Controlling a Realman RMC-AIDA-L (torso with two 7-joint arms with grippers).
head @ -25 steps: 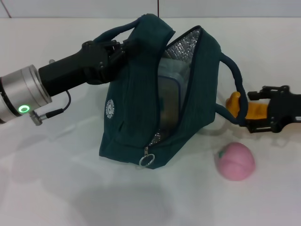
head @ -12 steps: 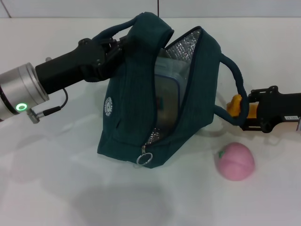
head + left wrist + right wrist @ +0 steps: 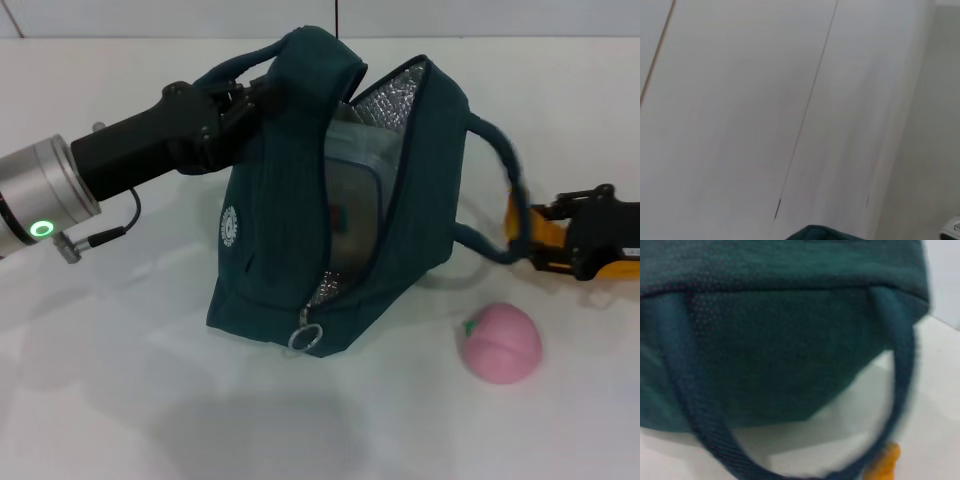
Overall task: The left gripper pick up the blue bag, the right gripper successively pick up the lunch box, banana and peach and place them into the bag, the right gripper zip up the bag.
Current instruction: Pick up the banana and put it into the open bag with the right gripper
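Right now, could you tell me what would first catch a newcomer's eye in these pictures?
The blue bag dominates the middle of the table, gaping open with a lunch box inside, its left side held by the left gripper. To its right, the right gripper is closing on a banana beside the bag's right handle, and a pink peach lies nearer the camera.

My left gripper (image 3: 240, 105), matt black plastic on a brushed-metal wrist, grips the bag (image 3: 290, 230): matt dark-teal woven cloth, crinkled silvery foil lining at upper centre, a metal zip ring (image 3: 308, 338) at its lower edge. The box (image 3: 352, 205) inside looks like translucent plastic. My right gripper (image 3: 570, 245), matt black, is closing on the smooth orange-yellow banana (image 3: 545, 228). The peach (image 3: 499, 342) is matt pink. The table (image 3: 120, 400) is smooth, faintly glossy white.
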